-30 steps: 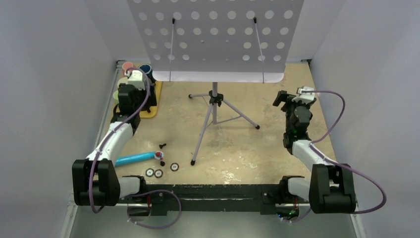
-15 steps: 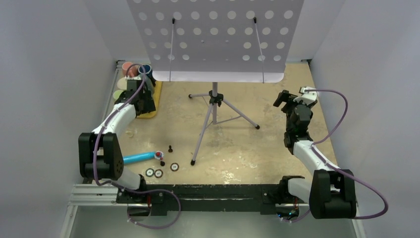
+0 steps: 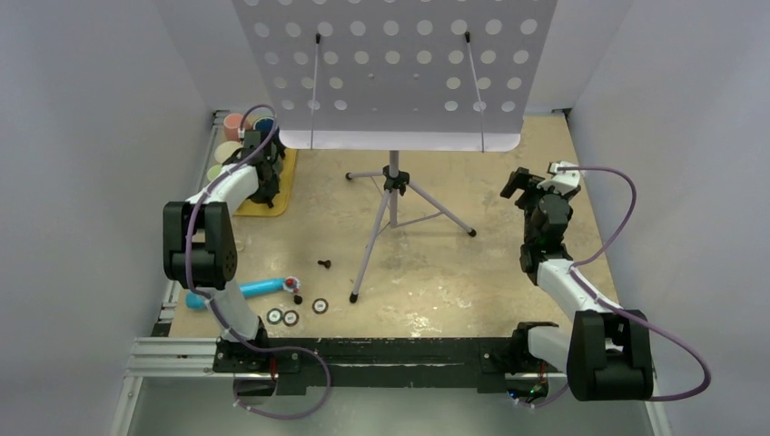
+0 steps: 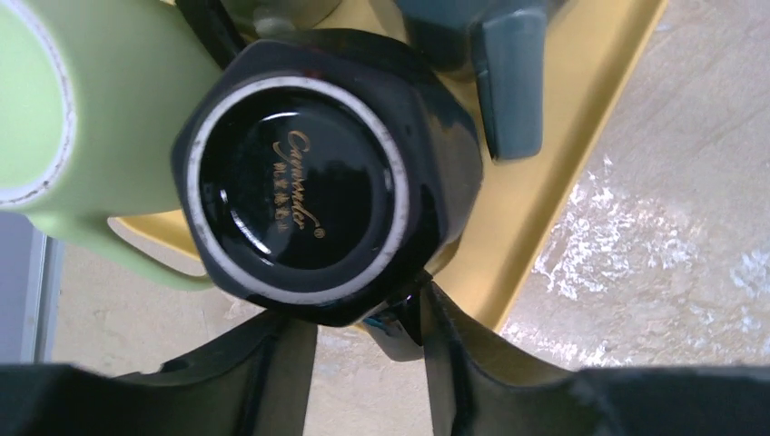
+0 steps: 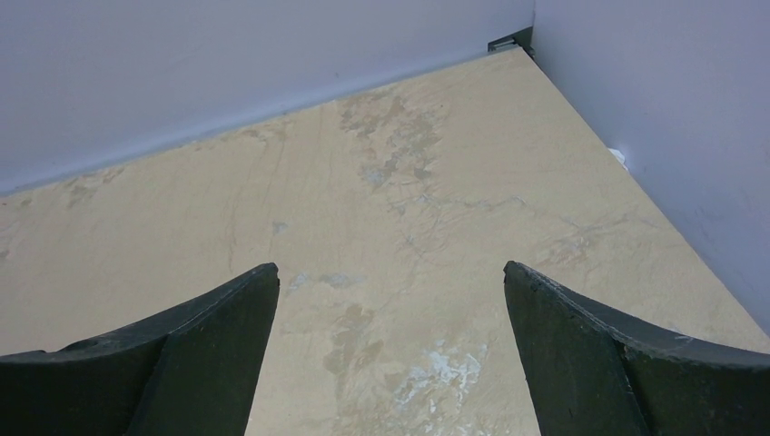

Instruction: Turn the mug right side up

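The mug [image 4: 300, 173] is glossy black and stands upside down on a yellow tray [image 4: 563, 136], its white-ringed base with gold lettering facing up. My left gripper [image 4: 359, 313] reaches in from its near side at the table's far left [image 3: 262, 173]. Its fingers [image 4: 454, 354] straddle a dark handle stub under the mug's rim. The jaws are narrowed and the tips are hidden beneath the mug, so I cannot tell if they grip it. My right gripper [image 5: 390, 272] hangs open over bare table at the far right [image 3: 525, 184].
A light green mug [image 4: 100, 118] and a grey-blue mug [image 4: 508, 82] crowd the black one on the tray [image 3: 272, 205]. A music stand [image 3: 392, 186] with a perforated white panel stands mid-table. A blue tube [image 3: 245, 290] and small round parts [image 3: 295, 317] lie near the front left.
My left arm has stretched forward and down onto the tray, and its jaws have narrowed around the black mug's near side. The right arm has barely moved.
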Motion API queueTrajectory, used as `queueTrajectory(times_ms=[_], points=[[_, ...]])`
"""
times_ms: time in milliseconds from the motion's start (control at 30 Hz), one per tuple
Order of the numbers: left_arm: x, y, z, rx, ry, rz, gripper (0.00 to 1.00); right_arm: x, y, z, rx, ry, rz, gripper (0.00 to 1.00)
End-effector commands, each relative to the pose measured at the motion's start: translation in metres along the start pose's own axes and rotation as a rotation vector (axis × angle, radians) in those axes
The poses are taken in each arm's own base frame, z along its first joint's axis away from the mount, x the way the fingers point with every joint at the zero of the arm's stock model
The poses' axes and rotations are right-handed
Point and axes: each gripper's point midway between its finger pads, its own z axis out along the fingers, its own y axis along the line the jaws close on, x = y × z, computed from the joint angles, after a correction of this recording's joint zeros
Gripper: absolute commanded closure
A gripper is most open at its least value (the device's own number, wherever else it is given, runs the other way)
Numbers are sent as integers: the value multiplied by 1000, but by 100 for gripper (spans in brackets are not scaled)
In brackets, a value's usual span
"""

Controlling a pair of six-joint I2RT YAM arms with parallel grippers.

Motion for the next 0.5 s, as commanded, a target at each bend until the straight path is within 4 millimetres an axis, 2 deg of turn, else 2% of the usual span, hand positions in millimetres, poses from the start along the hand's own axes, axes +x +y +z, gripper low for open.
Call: queueTrajectory(times_ms=[0, 67, 167, 200, 267, 367, 400, 467], points=[[-18, -1, -2, -14, -26, 6, 57, -16, 5, 1, -23, -61, 5, 2], [-15, -3, 0, 4, -19, 14, 64, -17, 5, 1, -27, -64, 5, 2], [-15, -6, 1, 30, -13, 22, 86, -16, 7, 1, -37, -61, 0, 2], [-14, -6, -1, 38, -13, 22, 90, -17, 8, 0, -41, -62, -3, 2], [-12, -9, -6, 74, -15, 29, 95, -18, 10, -1, -56, -58, -7, 2], [-13, -16, -28, 164, -48, 44, 99, -23, 21, -6, -112, -39, 14, 2], [-14, -19, -37, 203, -66, 46, 99, -26, 29, -9, -147, -31, 37, 3], [-16, -13, -56, 263, -92, 24, 100, -32, 49, -18, -255, -23, 71, 4]])
